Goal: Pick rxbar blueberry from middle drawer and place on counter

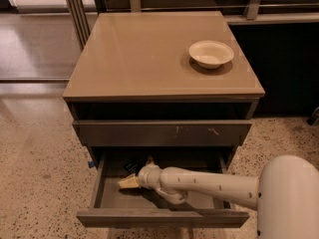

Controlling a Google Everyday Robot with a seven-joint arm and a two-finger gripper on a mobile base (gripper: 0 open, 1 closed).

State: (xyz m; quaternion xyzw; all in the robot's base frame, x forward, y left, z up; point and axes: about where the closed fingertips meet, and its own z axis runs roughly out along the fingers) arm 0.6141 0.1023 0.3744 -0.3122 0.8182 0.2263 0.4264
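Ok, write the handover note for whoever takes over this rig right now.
Gripper: inside the open middle drawer, on its left side, low over the floor.
Rxbar blueberry: lies at the drawer's back left, just behind the gripper, not lifted.
Counter: no bar on it; a white bowl sits at its right rear.
Done: drawer open, arm in the drawer.
Left: grasp the bar, lift it out, set it on the counter.
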